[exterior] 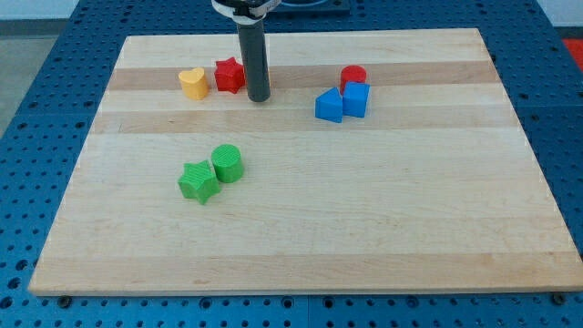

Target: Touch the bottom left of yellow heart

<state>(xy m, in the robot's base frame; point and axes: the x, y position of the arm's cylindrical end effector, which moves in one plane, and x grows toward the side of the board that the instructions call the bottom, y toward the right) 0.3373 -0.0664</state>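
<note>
The yellow heart [192, 83] lies near the board's top left. A red star [230, 75] sits just to its right, close to it. My tip [260, 97] stands on the board right of the red star, about touching its right side. The tip is well right of the yellow heart, with the red star between them.
A red cylinder [353, 76] sits at the top right of centre, with two blue blocks [329, 106] [356, 99] just below it. A green star [198, 181] and a green cylinder [227, 163] lie together at the left of centre. The wooden board [364, 219] rests on a blue pegboard table.
</note>
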